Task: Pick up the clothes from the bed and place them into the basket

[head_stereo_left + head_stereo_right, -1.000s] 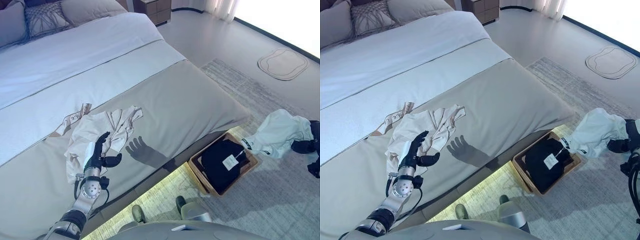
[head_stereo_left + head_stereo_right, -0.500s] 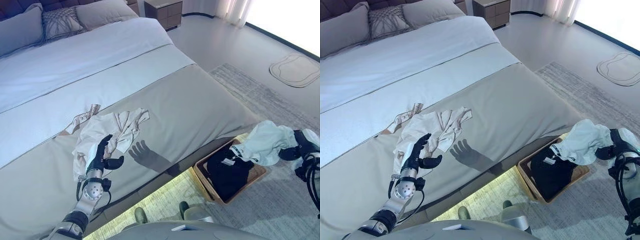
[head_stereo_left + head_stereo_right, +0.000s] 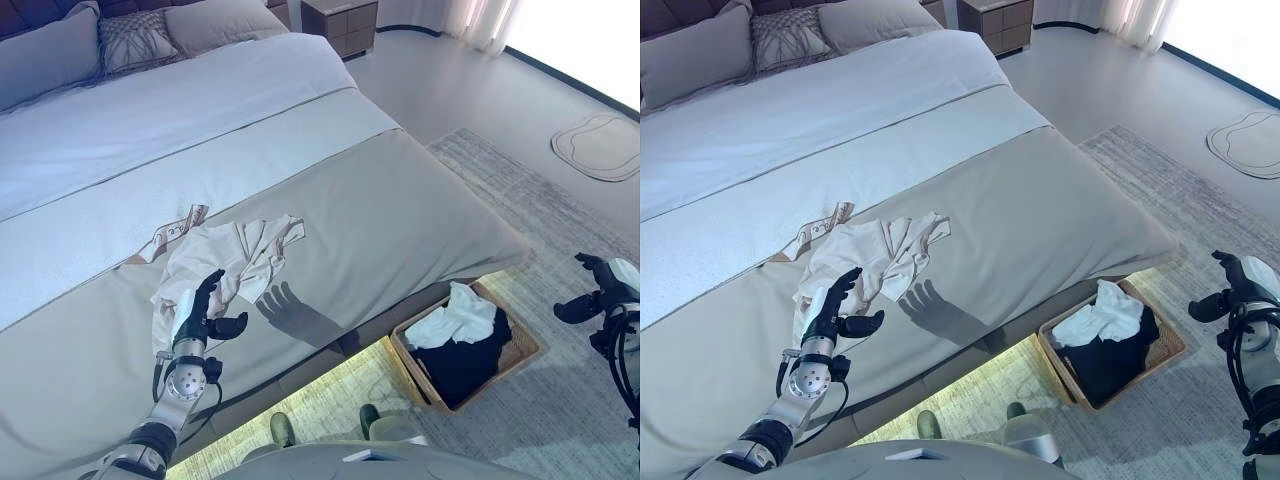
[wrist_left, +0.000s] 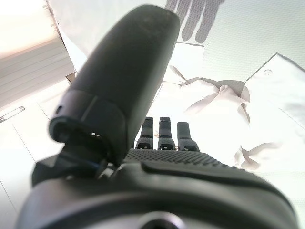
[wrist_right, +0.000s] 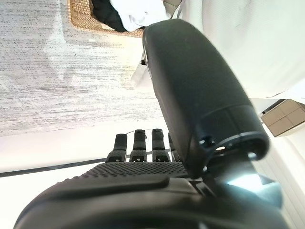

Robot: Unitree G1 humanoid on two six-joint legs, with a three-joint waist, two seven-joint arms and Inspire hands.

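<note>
Left hand [image 3: 200,318] was open, fingers straight, hovering just at the near edge of the cream garment [image 3: 228,258] crumpled on the bed [image 3: 400,200]. Right hand [image 3: 598,285] was open and empty out past the basket [image 3: 525,345], which sat on the rug [image 3: 560,200] by the bed's foot. White garment [image 3: 458,316] lay in the basket on top of a dark garment [image 3: 470,362]. Next pick, my read: bring the left hand down over the bunched middle of the cream piece, not the loose strap end, and close fully before lifting. Versus half a second earlier: the white garment was in the right hand's grip above the basket; now released and dropped in, hand pulled clear.
</note>
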